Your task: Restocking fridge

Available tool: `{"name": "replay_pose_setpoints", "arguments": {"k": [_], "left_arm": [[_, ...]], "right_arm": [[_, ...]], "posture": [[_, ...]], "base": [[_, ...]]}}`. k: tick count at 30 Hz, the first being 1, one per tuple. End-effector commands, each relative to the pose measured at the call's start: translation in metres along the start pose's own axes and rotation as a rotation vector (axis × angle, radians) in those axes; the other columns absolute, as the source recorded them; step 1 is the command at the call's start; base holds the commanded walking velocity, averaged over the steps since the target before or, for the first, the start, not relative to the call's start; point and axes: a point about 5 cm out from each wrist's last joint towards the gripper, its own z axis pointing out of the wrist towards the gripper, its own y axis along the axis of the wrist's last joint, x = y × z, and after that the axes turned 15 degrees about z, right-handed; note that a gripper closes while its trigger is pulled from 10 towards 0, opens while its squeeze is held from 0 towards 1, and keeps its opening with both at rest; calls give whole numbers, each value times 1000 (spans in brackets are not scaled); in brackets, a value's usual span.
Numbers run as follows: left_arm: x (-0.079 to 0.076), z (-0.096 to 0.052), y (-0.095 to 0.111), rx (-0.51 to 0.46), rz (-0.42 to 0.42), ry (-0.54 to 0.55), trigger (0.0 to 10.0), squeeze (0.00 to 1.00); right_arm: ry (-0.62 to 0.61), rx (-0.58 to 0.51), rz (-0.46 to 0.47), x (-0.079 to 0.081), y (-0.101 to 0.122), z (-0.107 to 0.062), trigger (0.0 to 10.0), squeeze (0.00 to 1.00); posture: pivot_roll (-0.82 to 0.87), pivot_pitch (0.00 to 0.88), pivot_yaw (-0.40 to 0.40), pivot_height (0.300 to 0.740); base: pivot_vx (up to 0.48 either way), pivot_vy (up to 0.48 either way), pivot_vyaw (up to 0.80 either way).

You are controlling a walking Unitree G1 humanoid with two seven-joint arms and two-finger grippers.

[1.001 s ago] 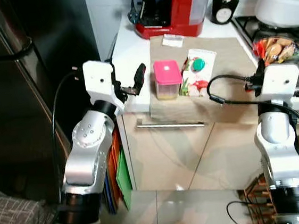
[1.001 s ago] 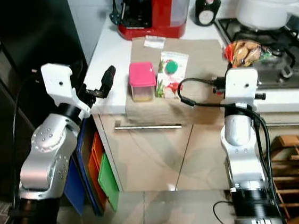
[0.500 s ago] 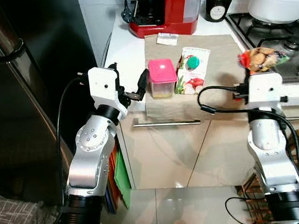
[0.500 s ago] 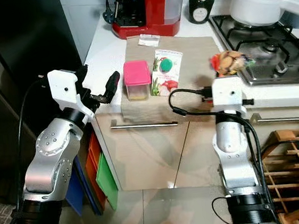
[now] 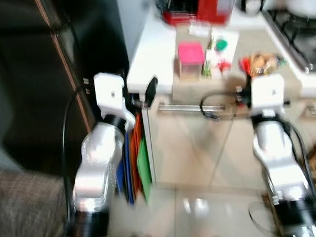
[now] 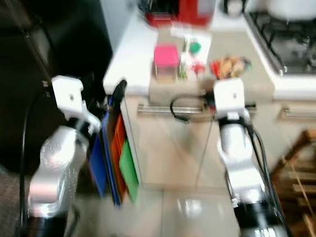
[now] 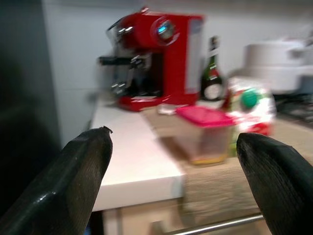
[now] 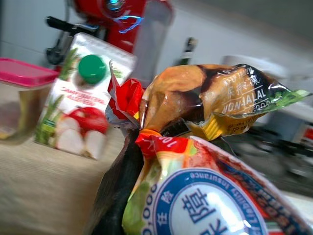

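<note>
1. Two grippers were in view. The right gripper [image 8: 128, 166] was clamped on a crinkly snack bag [image 8: 205, 147] printed in orange, red and green, and held it above the front edge of the counter.
2. Seen from the head camera, that same bag [image 5: 258, 62] sat just above the white wrist block of the right arm [image 5: 273, 140], beside the hob [image 5: 307, 29].
3. The left gripper [image 7: 181, 176] had its two black fingers [image 7: 78, 171] spread wide apart and held nothing. It hovered at the left corner of the white countertop [image 7: 132, 161].
4. Between those fingers, farther back on the counter, stood a clear container with a pink lid [image 7: 205, 134]. A carton with a green cap [image 7: 252, 110] stood just beside it.
5. Both rested on a beige mat [image 5: 222, 83] near the counter's front edge.
6. A red coffee machine [image 7: 156, 58] and a dark bottle [image 7: 212, 73] stood at the back, against the wall.
7. A dark fridge [image 5: 40, 68] stood to the robot's left, with the left arm [image 5: 97, 159] in front of it.
8. The head camera pictures were blurred.
</note>
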Motion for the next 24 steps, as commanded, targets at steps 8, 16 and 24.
{"name": "replay_pose_setpoints", "arguments": {"k": [8,16,24], "left_arm": [[1,1,1,-9,0,-3,10000,0],[0,0,0,-11,-6,-7,10000,0],[-1,0,1,-19,-13,-9,10000,0]], "right_arm": [[7,-14,20,-1,5,3,10000,0],[10,18,27,-2,-1,2,10000,0],[12,34,31,-2,-3,2,10000,0]], "posture": [[-19,0,3,740],[-19,0,2,740],[-21,0,0,740]], "base": [[0,0,0],[0,0,0],[0,0,0]]}}
